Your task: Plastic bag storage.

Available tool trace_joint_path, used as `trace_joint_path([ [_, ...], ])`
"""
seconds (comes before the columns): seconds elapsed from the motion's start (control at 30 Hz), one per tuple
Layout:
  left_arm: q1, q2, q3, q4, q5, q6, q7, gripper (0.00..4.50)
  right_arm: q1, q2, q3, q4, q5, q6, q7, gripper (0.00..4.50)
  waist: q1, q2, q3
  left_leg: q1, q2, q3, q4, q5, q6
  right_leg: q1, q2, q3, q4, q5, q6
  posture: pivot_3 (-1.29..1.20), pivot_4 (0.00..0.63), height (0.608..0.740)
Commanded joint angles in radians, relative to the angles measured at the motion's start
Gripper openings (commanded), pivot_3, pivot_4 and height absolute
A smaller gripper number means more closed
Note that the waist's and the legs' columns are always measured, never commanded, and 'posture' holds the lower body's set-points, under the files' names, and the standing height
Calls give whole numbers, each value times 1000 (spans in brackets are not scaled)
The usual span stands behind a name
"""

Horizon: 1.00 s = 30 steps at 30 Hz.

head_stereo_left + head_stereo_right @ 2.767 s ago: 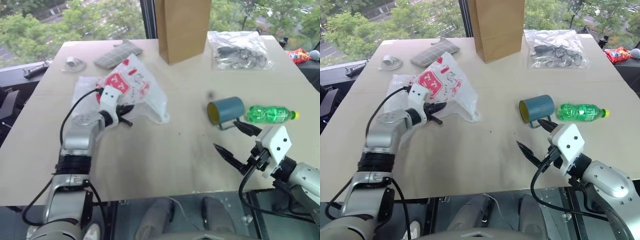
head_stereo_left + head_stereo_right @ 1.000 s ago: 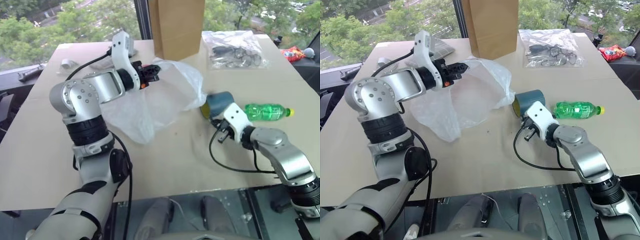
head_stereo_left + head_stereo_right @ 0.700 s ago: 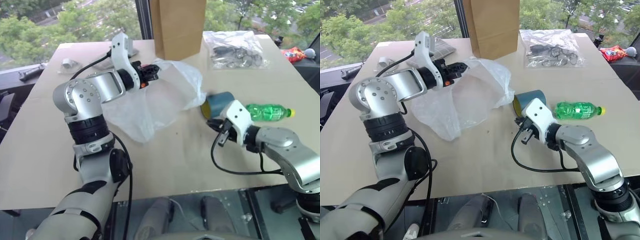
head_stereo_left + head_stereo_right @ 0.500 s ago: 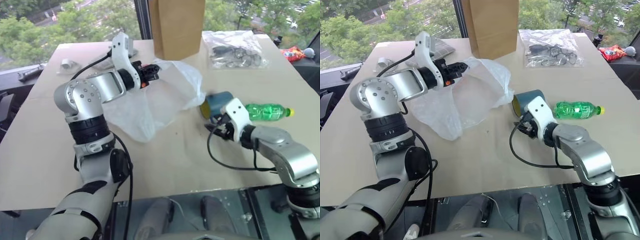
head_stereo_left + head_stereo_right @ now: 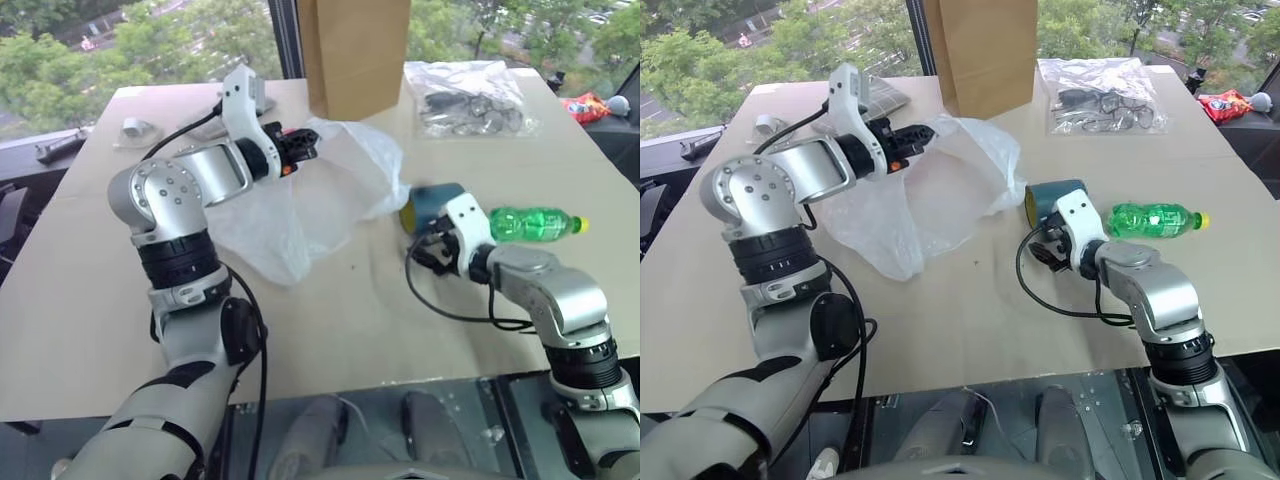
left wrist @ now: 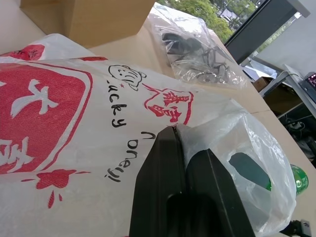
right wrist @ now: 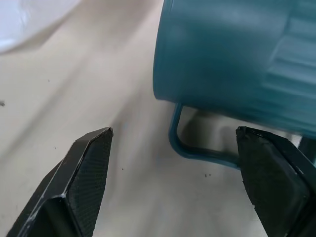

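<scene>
Left gripper (image 5: 308, 146) is up off the table (image 5: 90, 300), fingers pressed tight together, pinching the rim of the bag (image 5: 330, 200). From its wrist camera you can see the two black fingers (image 6: 170, 168) clamped on the thin plastic, the red print spread out ahead and the mouth of the bag ballooning open to one side. The bag hangs from that pinch and drapes down onto the tabletop, in the middle, just in front of the brown paper bag (image 5: 358, 55), its loose edge reaching close to the mug (image 5: 432, 197).

Now the right gripper (image 7: 173, 173): fingers spread wide, nothing between them. It is low over the table right at the mug, which lies on its side, and the mug's handle sits in the gap between the two fingertips without either one touching it. The green bottle (image 5: 535, 223) lies just beyond the mug, and the clear bag (image 5: 470, 95) of dark items sits at the far edge.

Compared with a second ago, the left gripper and the bag look the same, held up in the same spot. The right hand has changed: its wrist has rolled and its fingers have come slightly together, and it has nosed in closer to the mug's handle. Mug and bottle have not budged.
</scene>
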Motion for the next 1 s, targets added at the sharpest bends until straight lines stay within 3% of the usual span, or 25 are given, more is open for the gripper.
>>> trace_joint_path([
  [0.03, -22, 3, 16, -41, -21, -4, 3, 0, -53, -27, 89, 49, -68, -74, 18, 2198, -2, 0, 0, 0, 0, 0, 0, 0, 0, 0, 0, 0, 0, 0, 0, 0, 150, 740],
  [0.1, -20, 1, 16, -42, -20, -6, 3, 0, -82, -80, 190, 84, -139, -140, 56, 1164, -2, 0, 0, 0, 0, 0, 0, 0, 0, 0, 0, 0, 0, 0, 0, 0, 150, 740],
  [0.17, -18, -2, 15, -45, -20, -7, 4, 0, -94, -127, 241, 89, -172, -174, 98, 599, -1, 0, 0, 0, 0, 0, 0, 0, 0, 0, 0, 0, 0, 0, 0, 0, 150, 740],
  [0.33, -10, -10, 17, -51, -20, -11, 5, 0, -122, -208, 307, 110, -224, -235, 195, 599, 1, 0, 0, 0, 0, 0, 0, 0, 0, 0, 0, 0, 0, 0, 0, 0, 150, 740],
  [0.43, -5, -20, 20, -61, -21, -10, 11, 0, -127, -176, 274, 144, -218, -246, 200, 599, 1, 0, 0, 0, 0, 0, 0, 0, 0, 0, 0, 0, 0, 0, 0, 0, 150, 740],
  [0.47, -4, -22, 21, -63, -21, -11, 13, 0, -127, -164, 258, 148, -210, -244, 201, 61, 0, -1, 0, 0, 0, 0, 0, 0, 0, 0, 0, 0, 0, 0, 0, 0, 150, 740],
  [0.67, -6, -22, 30, -61, -22, -14, 18, 0, -102, -176, 195, 64, -191, -228, 232, 28, -1, -2, -1, 1, 0, 0, 0, 0, 0, 0, 0, 0, 0, 0, 0, 0, 150, 740],
  [0.83, -29, -35, 57, -42, -29, -24, 27, 0, -57, -179, 73, -221, 10, -84, 334, 28, 0, -2, -1, -1, 0, 0, 0, 0, 0, -1, 0, 0, -1, 0, 0, 0, 150, 740],
  [1.0, -46, -38, 45, -19, -29, -36, 28, 0, -81, -173, 37, -394, 192, 60, 388, 28, 3, -2, -1, -2, 0, -1, 0, 0, 0, 0, 0, -1, -1, 0, 0, 0, 150, 740],
])
